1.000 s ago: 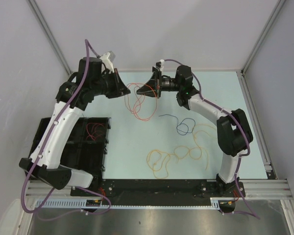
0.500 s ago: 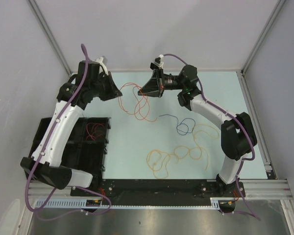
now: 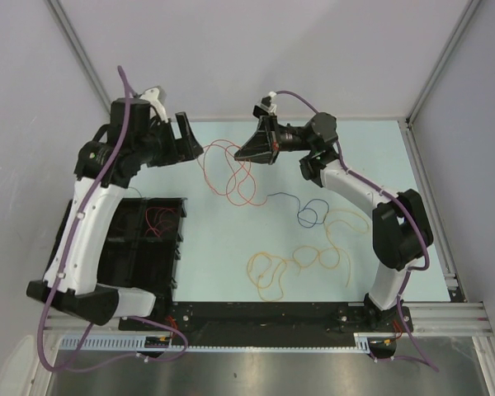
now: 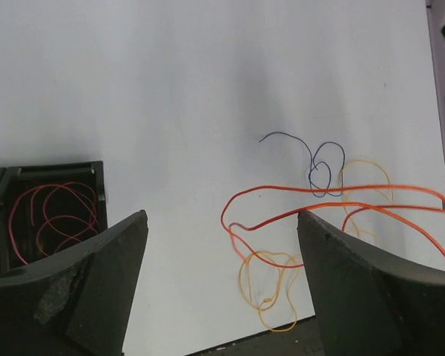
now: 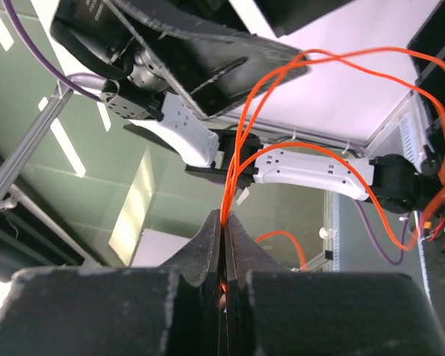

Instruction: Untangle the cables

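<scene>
The right tool (image 3: 241, 153) sits raised over the far middle of the tabletop (image 3: 223, 247), with its jaws pressed flat together on a strand of the red cable (image 3: 231, 177). Its own wrist view shows the red cable (image 5: 241, 148) running straight out of the shut fingertips of the right tool (image 5: 222, 219). Holding that strand up likely lets the rest hang and spread. From the pinch, the loops drape down and to the left and hang open above the tabletop, apart from the other cables.

The left tool (image 3: 190, 140) is at the far left, just beside the left end of those loops. Its jaws are wide apart and hold nothing. In its wrist view the left tool (image 4: 221, 219) frames the red cable (image 4: 319, 189), which runs beyond the fingers rather than between them. I cannot tell whether the cable brushes a fingertip.

The blue cable (image 3: 307, 216) lies in a small curl right of centre. The yellow-orange cable (image 3: 301, 260) sprawls in loops nearer the arm bases, and its far loops run close by the blue cable. Neither tool touches either of them.

A black tray (image 3: 148, 264) sits on the near left, with another thin red cable (image 3: 158, 221) coiled inside it. The tray is probably where freed cables go, so the raised red cable looks close to being clear.
</scene>
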`<state>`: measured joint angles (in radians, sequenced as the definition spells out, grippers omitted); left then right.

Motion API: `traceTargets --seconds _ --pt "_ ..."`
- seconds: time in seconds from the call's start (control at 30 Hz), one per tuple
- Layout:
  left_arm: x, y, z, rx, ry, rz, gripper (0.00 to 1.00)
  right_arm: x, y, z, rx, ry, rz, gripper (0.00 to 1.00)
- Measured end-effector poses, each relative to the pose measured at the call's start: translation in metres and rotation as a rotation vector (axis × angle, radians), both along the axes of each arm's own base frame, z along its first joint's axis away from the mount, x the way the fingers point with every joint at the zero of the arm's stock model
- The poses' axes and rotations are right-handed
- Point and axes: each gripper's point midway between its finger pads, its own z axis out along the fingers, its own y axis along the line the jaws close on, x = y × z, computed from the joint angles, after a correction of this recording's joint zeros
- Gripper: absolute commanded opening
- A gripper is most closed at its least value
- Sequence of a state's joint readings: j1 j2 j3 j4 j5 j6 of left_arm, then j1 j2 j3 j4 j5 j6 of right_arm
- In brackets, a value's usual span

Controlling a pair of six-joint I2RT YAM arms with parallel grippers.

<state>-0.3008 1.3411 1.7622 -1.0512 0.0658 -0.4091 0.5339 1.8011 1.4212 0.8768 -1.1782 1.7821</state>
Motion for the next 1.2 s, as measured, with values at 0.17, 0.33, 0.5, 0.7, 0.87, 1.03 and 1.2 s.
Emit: traceTargets --seconds 0.17,0.33,0.5,0.7,0.87,1.03,1.2 --pt "-0.024 0.001 0.034 0.032 -0.145 -0.074 0.88 -0.005 -0.004 0.006 0.028 0.010 0.034 0.00" --pt "-0.046 -0.028 0.057 0.055 -0.281 -0.260 0.91 -0.004 -0.003 0.003 0.029 0.043 0.050 0.00" --pt "-0.047 -0.047 0.045 0.068 -0.292 -0.386 0.92 -0.008 -0.001 0.001 0.025 0.054 0.068 0.00" --pt "-0.049 -0.069 0.038 0.100 -0.311 -0.514 0.92 -0.015 0.002 -0.001 0.016 0.052 0.095 0.00" --pt "-0.050 -0.073 0.039 0.136 -0.343 -0.555 0.90 -0.020 0.004 -0.002 0.010 0.053 0.111 0.00" --pt "-0.048 -0.075 0.035 0.176 -0.358 -0.583 0.88 -0.023 0.005 -0.004 0.000 0.055 0.126 0.00" --pt "-0.047 -0.074 0.026 0.202 -0.357 -0.597 0.80 -0.025 0.005 -0.007 -0.011 0.060 0.137 0.00"
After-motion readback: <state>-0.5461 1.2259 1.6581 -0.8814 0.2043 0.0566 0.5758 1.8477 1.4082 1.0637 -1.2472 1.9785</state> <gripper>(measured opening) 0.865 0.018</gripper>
